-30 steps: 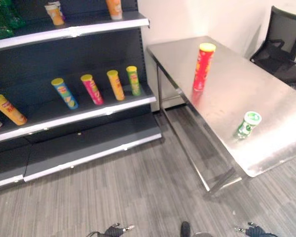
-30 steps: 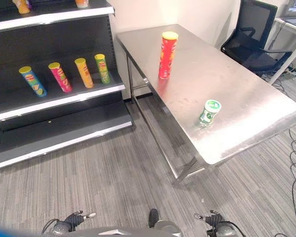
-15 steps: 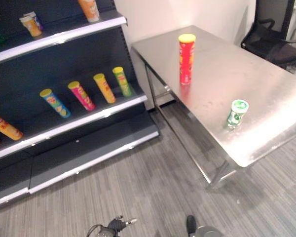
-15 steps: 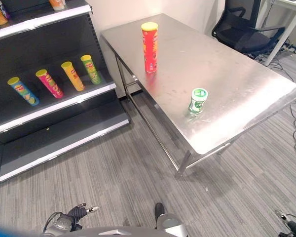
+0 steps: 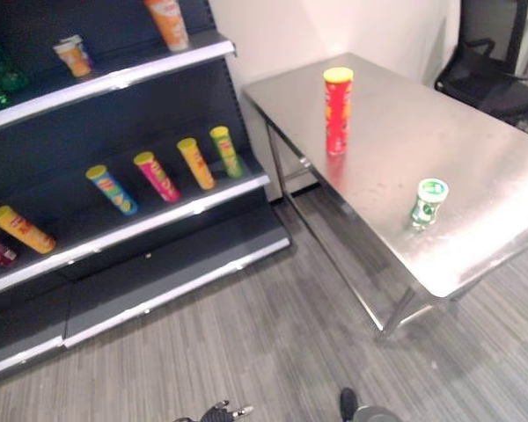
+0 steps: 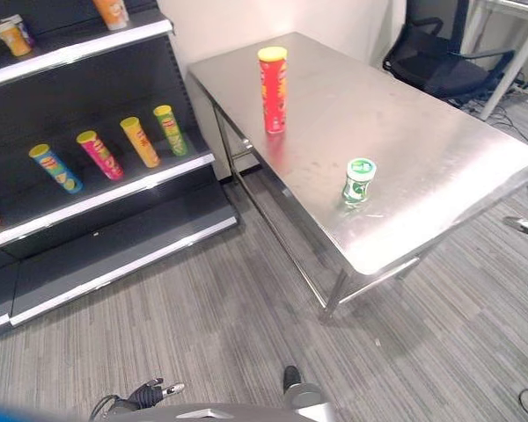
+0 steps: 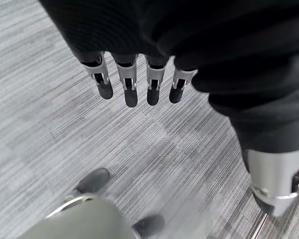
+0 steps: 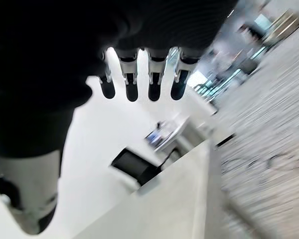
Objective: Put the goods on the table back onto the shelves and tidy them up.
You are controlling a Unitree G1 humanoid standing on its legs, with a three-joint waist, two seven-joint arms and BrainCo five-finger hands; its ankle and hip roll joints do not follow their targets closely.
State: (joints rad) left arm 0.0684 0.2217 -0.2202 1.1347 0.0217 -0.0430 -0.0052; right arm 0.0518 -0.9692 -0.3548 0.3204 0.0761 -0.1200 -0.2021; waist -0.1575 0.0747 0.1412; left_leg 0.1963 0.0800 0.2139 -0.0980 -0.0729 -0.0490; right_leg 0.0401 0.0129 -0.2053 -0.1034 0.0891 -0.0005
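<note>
The tall red can point(image 5: 337, 111) stands upright toward the far side of the steel surface point(image 5: 475, 158), the short green cup point(image 5: 428, 202) near its front edge, well apart. Both hands, left hand point(image 7: 134, 84) and right hand point(image 8: 139, 79), are empty with fingers straight. Approach the cup first; grasp its middle, then carry it to the shelves point(image 5: 158, 207).

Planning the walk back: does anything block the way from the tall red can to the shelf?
Nothing visible does. The red can stands upright on the table near its shelf-side end, and bare floor separates it from the shelf, which has free space.
</note>
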